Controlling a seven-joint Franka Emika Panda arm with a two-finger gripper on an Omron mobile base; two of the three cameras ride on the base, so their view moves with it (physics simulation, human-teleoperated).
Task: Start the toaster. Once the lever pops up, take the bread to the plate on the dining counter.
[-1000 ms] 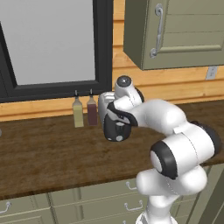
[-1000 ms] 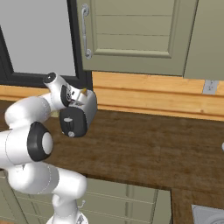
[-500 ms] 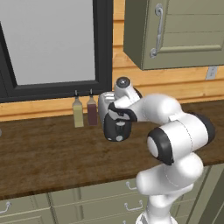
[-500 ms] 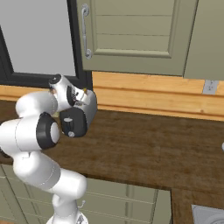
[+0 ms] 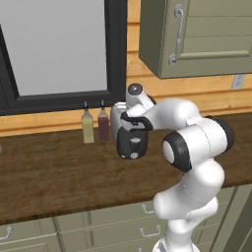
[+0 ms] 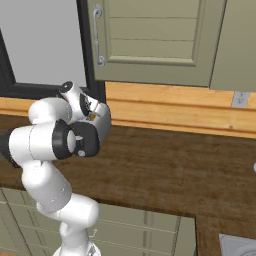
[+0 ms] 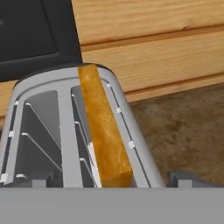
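Note:
The silver toaster (image 5: 117,123) stands on the dark wood worktop, its black end panel (image 5: 132,143) and pale dial facing me. The lever is too small to make out. My hand sits right over the toaster. In the hand view the toaster (image 7: 61,113) shows two slots from above, and the golden-brown bread (image 7: 101,131) stands upright in the right slot. My gripper (image 7: 109,181) is open, one fingertip (image 7: 37,180) and the other (image 7: 183,178) straddling the toaster top. From the right base the arm hides only part of the toaster (image 6: 104,122). The plate and dining counter are out of view.
Two slim bottles (image 5: 87,127) (image 5: 103,125) stand just left of the toaster against the wood backsplash. A dark-framed window (image 5: 54,49) and an olive wall cabinet (image 5: 197,34) hang above. The worktop (image 5: 49,172) stretches wide to both sides; a sink corner (image 6: 240,245) shows lower right.
The arm's elbow has swung in closer to the toaster. The hand stays over the toaster with the jaws still open.

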